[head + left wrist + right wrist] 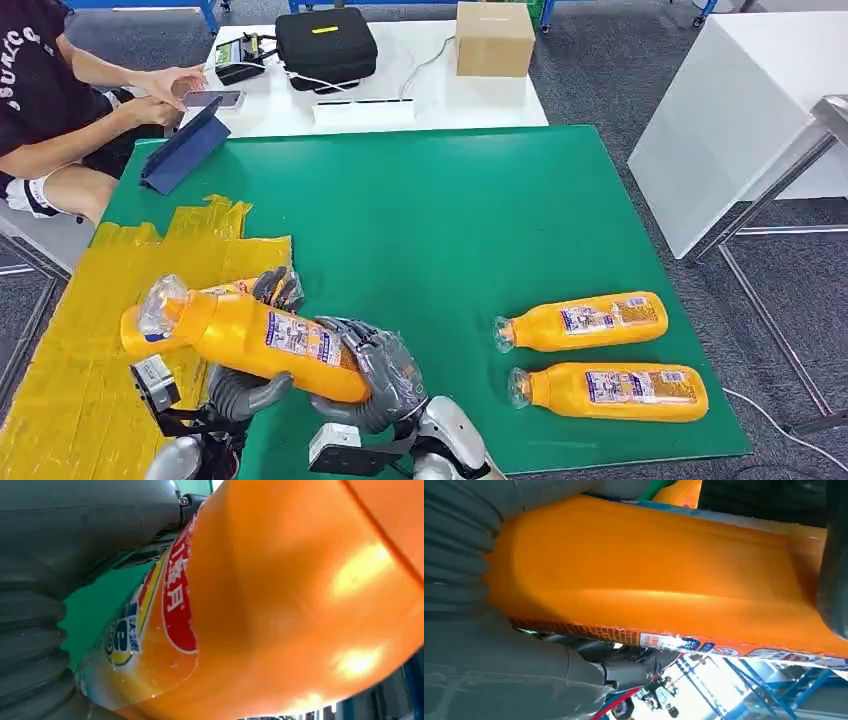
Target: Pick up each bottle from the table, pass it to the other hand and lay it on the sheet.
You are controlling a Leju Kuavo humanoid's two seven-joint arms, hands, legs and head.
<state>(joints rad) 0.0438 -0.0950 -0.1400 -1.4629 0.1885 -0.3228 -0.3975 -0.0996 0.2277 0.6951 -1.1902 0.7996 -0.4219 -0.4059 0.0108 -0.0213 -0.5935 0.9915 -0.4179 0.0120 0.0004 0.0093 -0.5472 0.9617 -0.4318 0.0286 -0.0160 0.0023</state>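
Bottle (250,340) held off the green counter (430,230) dominates the head view: orange, tilted, its clear neck raised toward the yellow sheet (90,330) and its base lower, toward the counter's middle. Both hands are on it. The right hand (385,375) wraps the base end with fingers curled over and under the body, and the left hand (255,385) cradles the middle from below, dark fingers showing past the far side near the sheet's edge. The neck half hangs over the sheet; the base half hangs over bare green beside it. Two more bottles (583,321) (610,390) lie on their sides well away from the sheet, near the counter's opposite front corner, parallel and just apart, necks pointing toward the sheet. Beyond the sheet a person (60,110) sits at the counter's far corner, hands on a phone (212,99), a blue tablet (185,148) propped beside them. Behind the counter a white table carries a black case (325,45) and a cardboard box (494,38). Left wrist view: the grey ribbed hand (55,595) presses against the bottle's (280,605) orange wall and red label, green counter showing between them. Right wrist view: the hand (484,620) clasps the bottle (654,575), thumb underneath, a dark finger curled over its far end.
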